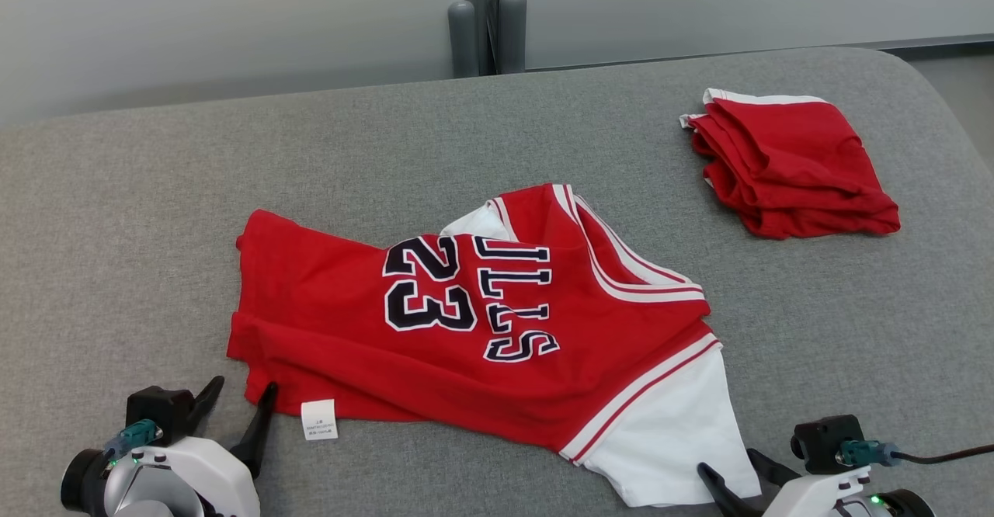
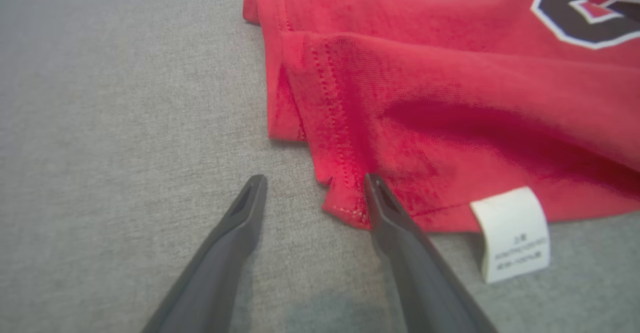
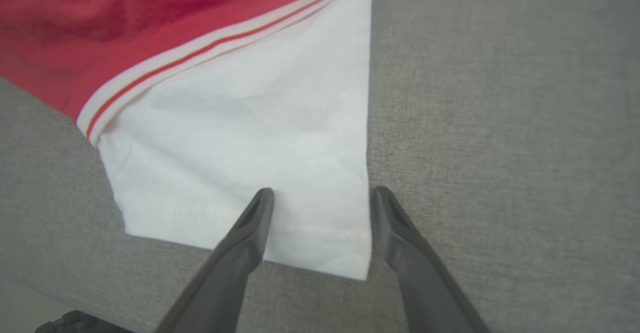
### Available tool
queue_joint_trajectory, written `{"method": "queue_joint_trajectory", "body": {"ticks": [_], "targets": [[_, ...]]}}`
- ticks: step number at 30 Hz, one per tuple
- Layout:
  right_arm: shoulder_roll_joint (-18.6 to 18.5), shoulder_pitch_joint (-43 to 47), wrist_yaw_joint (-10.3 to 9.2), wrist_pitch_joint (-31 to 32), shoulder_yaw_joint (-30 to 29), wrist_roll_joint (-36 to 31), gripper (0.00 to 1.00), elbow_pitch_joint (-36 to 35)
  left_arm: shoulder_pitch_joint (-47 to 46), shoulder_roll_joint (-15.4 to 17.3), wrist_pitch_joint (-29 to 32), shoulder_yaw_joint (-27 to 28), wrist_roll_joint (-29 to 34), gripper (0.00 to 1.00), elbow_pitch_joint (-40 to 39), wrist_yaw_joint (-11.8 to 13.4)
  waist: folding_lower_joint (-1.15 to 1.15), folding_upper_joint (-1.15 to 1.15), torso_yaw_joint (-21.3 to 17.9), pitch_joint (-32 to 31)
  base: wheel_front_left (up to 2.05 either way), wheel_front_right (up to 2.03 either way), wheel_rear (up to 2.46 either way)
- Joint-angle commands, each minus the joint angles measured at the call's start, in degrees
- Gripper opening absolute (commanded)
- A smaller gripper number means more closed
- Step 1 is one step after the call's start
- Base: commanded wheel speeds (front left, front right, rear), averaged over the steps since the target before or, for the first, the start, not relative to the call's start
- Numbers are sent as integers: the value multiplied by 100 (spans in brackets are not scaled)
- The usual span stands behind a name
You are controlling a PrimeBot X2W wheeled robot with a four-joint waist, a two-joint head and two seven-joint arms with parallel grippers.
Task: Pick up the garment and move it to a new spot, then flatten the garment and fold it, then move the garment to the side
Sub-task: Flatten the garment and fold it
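**Head view notes: jersey mid-table, both pincers open at its near edge**

Red jersey (image 1: 466, 323) lies rumpled at the centre of the grey table (image 1: 155, 191), near hem doubled over.

Left gripper (image 1: 244, 385) is spread wide and empty, one finger over the hem corner and the other on bare table. Right gripper (image 1: 728, 463) is also spread and empty, straddling the corner of the white sleeve (image 1: 675, 424).

Risks, as I judge them:
- The left bite may catch only the top layer of the doubled hem, so the fold would lift with it.
- The right bite sits at the sleeve's very corner and is shallow, so it could slip and the jersey would hang lopsided.

Count:
- one jersey
- one care label (image 1: 319, 419)
- one folded red pile (image 1: 792, 168), well apart at far right; pieces within it cannot be told
- two grippers
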Motion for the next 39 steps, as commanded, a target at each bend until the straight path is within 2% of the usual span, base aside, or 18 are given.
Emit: {"method": "queue_joint_trajectory", "body": {"ticks": [1,3,5,6,7,8,9,10,14,19,23,30,36,39], "targets": [[-29,70,0,43,13,22,100,27,-30,-16,20,-56,-53,100,58,-3,0,0,2,-5,0,0,0],[-18,77,0,122,58,60,100,46,-34,-25,21,-201,-253,100,110,-3,0,0,6,-15,0,0,0],[-22,65,0,161,87,83,83,52,-74,-3,26,-356,-430,100,120,-3,0,0,4,-20,0,0,0],[-27,56,0,163,96,95,61,49,-85,-17,25,-394,-556,100,114,-3,0,0,5,-22,0,0,0],[-31,43,0,148,111,104,26,41,-58,-35,71,-502,-669,100,143,-4,0,0,0,-28,0,0,0],[-33,28,0,119,119,106,4,28,-31,-40,138,-629,-797,48,144,-5,0,0,-6,-35,0,0,0],[-39,17,0,95,127,105,0,25,-14,-15,148,-755,-896,24,133,-5,0,0,-10,-40,0,0,0],[-46,5,0,74,133,105,0,23,4,2,148,-888,-1000,0,81,-5,0,0,-11,-49,0,0,0],[-42,-16,0,-69,180,169,0,7,-43,201,75,-1188,-1309,0,-66,-3,0,0,50,-137,0,0,0],[-54,-74,0,-361,288,379,0,-48,-170,360,7,-1269,-1311,0,-205,-2,0,0,136,-292,0,0,0],[-103,-122,0,-698,318,702,0,-210,-126,450,2,-843,-982,0,-597,-2,0,0,193,-413,0,0,0],[-279,-440,0,-1233,406,1374,0,-679,86,635,-1,-205,-95,0,-1730,193,0,0,284,-576,0,0,0],[-386,-1311,0,-1382,647,1758,0,-780,-423,956,80,-167,253,0,-2333,139,0,0,304,-507,0,0,0],[-328,-1746,0,-1448,706,1925,0,-669,-737,1097,218,-161,272,0,-2475,96,0,0,302,-402,0,0,0]]}}
